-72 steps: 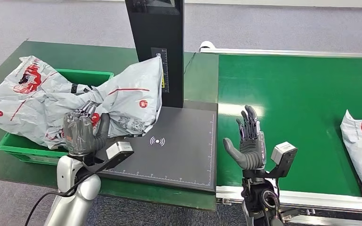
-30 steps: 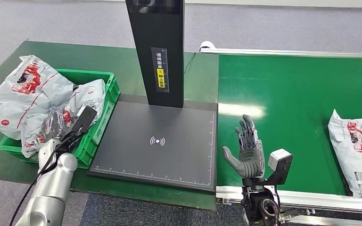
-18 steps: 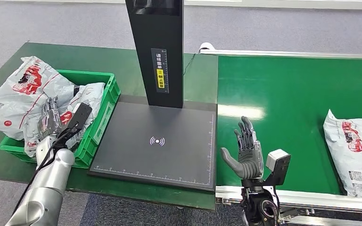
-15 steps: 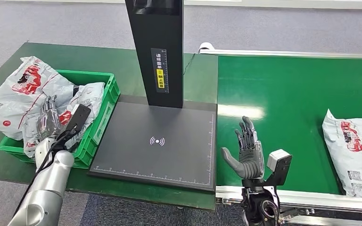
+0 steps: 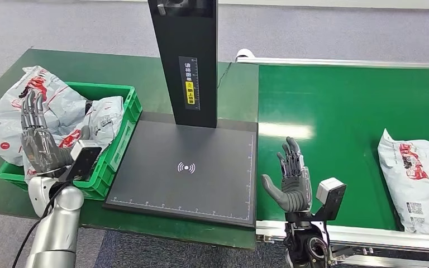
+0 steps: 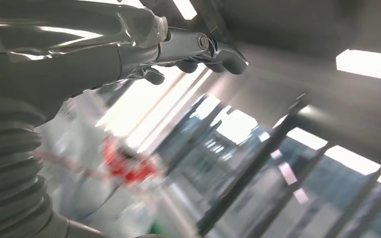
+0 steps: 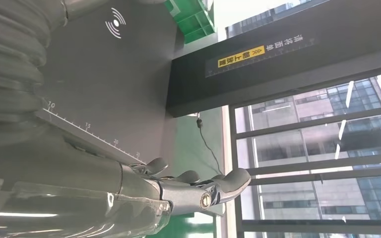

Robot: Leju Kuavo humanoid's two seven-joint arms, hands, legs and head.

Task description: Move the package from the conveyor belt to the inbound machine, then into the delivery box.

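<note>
Package (image 5: 417, 187) lies on the conveyor belt (image 5: 346, 111) at its far right, long axis running roughly toward and away from the robot. The right hand (image 5: 290, 177) is the nearer one, raised over the belt's near edge, empty with fingers spread; the package lies well apart to its right. The left hand (image 5: 39, 139), also empty with fingers extended, hovers over the delivery box (image 5: 124, 106), to the left of the inbound machine (image 5: 187, 167).

Pkgs (image 5: 61, 114) in bin (image 5: 124, 129); scanner (image 5: 192, 167) right.
</note>
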